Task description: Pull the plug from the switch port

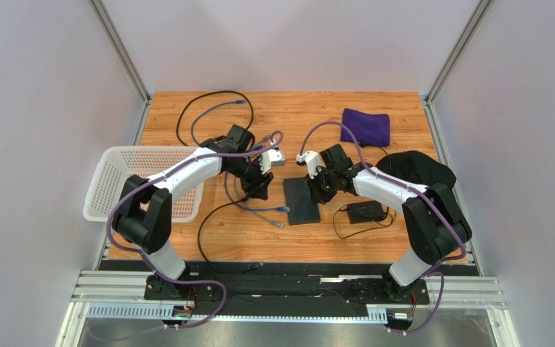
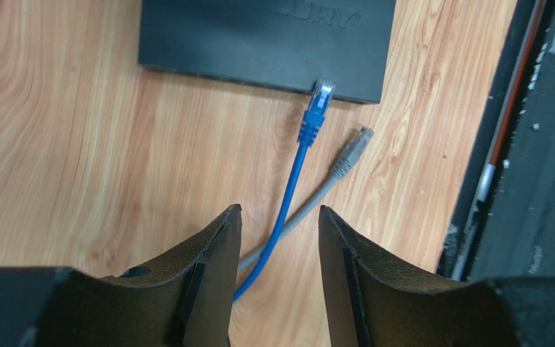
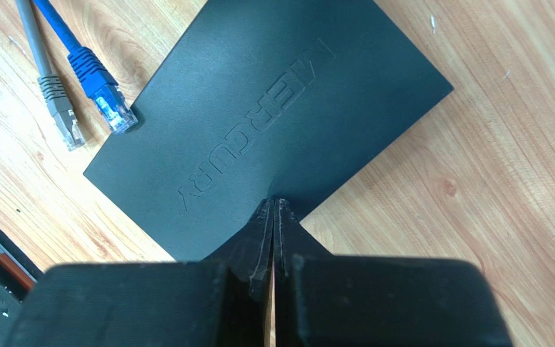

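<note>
While the right gripper (image 3: 273,206), shut tight, sits at one edge of the switch (image 3: 259,108), the blue plug (image 2: 321,100) lies straight ahead of the half-parted, empty left gripper (image 2: 279,215) (the nearer arm), its cable (image 2: 290,188) running back through that gap, tip at the opposite edge, seemingly unplugged.

Wooden table (image 1: 295,116) bearing black switch (image 1: 301,201), blue plug (image 2: 315,116) and grey plug (image 2: 349,153) at its edge, purple cloth (image 1: 366,126), white basket (image 1: 114,181), power brick (image 1: 366,211).
</note>
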{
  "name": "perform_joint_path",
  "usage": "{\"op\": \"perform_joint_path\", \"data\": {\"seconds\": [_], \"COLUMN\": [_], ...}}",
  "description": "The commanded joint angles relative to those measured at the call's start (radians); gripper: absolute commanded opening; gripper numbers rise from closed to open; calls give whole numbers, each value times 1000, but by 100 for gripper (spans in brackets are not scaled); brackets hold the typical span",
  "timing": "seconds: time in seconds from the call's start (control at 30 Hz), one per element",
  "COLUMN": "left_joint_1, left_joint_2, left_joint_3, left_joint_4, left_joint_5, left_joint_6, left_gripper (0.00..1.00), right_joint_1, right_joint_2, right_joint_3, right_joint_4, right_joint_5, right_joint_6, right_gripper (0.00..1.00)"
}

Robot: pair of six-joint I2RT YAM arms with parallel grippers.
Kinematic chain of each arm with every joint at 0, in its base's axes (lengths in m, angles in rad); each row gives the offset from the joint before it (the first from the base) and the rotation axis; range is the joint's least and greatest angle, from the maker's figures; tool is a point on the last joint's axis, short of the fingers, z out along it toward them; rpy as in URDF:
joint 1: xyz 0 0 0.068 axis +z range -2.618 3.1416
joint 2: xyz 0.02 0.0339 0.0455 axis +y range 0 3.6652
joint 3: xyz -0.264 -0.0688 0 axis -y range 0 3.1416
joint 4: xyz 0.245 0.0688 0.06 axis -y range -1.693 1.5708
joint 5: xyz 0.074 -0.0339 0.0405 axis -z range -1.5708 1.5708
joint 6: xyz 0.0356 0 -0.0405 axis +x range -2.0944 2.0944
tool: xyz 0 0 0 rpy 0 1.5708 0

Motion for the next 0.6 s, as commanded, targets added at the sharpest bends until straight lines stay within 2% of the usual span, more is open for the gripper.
{"op": "perform_joint_path", "data": {"seconds": [0.0,0.17,0.27,0.4,0.57], "left_joint_1": [-69,-140,-152,-167,-227], "left_joint_2": [-7,50,66,106,128], "left_joint_3": [-46,-41,-29,11,0], "left_joint_4": [153,178,181,83,75], "left_joint_5": [-63,-182,-172,-136,-202], "left_joint_6": [74,44,53,88,94], "left_gripper": [52,52,52,52,52], "right_joint_1": [-7,-8,-10,-11,-16], "right_joint_2": [15,5,0,-3,-6], "right_joint_3": [-13,-24,-30,-33,-39], "right_joint_4": [-50,-47,-48,-48,-44], "right_joint_5": [28,27,27,25,16], "right_joint_6": [2,1,2,4,12], "right_gripper": [0,0,0,0,0]}}
